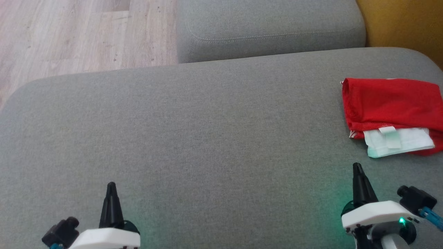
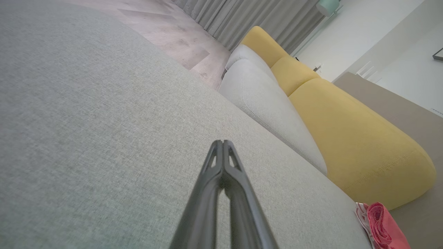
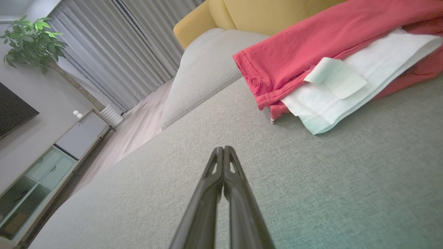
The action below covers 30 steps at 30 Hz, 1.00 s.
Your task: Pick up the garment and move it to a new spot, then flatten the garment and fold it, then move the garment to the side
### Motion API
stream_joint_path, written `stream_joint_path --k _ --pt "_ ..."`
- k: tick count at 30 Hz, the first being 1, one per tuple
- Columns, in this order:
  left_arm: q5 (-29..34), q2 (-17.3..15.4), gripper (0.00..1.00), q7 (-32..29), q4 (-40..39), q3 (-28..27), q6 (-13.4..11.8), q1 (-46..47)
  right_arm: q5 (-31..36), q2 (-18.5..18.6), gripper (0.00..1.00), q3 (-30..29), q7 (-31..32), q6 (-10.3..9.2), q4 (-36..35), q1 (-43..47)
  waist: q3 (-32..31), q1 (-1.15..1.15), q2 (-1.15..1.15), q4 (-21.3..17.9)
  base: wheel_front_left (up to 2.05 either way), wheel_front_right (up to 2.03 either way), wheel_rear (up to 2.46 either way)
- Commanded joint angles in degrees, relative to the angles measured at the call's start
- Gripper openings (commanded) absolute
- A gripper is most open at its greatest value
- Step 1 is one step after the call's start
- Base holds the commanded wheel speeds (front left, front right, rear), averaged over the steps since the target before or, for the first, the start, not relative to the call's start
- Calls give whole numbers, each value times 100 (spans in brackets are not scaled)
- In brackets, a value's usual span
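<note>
1. head view: the red garment (image 1: 387, 100) lies at the far right of the grey sofa seat (image 1: 207, 138), folded into a compact rectangle. a layer of white fabric (image 1: 398, 140) pokes out from its near edge. the middle and left of the seat are bare. the left gripper (image 1: 111, 185) sits low at the lower left and the right gripper (image 1: 357, 167) at the lower right. each has its fingers pinched together to a point and carries nothing. the right gripper is near the garment's near edge but apart from it. a wooden floor (image 1: 69, 34) shows beyond the seat.

2. left wrist view: the left gripper (image 2: 222, 142) is closed tight with nothing between its fingers, hovering over bare grey sofa seat (image 2: 86, 121). the red garment (image 2: 380, 224) is a small bundle well away at the seat's edge, below the yellow backrest (image 2: 363, 145).

3. right wrist view: the right gripper (image 3: 223, 148) is pressed closed and empty, pointing toward the red garment (image 3: 311, 45). the garment lies ahead of it on the grey sofa seat (image 3: 311, 190), untouched. its hem is doubled over, and the white fabric (image 3: 363, 90) carries a small white tab (image 3: 337, 77).

4. progress, as a judgement: the garment looks folded and already set to the side, and both arms are clear of it. the task appears finished or nearly so. at most, tucking in the exposed white layer remains.
</note>
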<state>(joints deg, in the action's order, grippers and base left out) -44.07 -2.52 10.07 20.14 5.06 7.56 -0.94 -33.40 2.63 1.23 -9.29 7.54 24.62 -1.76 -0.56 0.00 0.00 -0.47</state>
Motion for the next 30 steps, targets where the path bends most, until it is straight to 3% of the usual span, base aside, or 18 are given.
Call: stream_joint_path --k 1,30 --pt "-98 -44 0 -28 -209 -146 -2 332 -130 13 0 -15 33 -1 -232 -299 1 0 0 1 0 0 0" --pt "-1587 -67 0 -504 -334 -424 -4 447 -1910 18 0 -249 511 -3 -488 -343 24 0 0 15 0 0 0"
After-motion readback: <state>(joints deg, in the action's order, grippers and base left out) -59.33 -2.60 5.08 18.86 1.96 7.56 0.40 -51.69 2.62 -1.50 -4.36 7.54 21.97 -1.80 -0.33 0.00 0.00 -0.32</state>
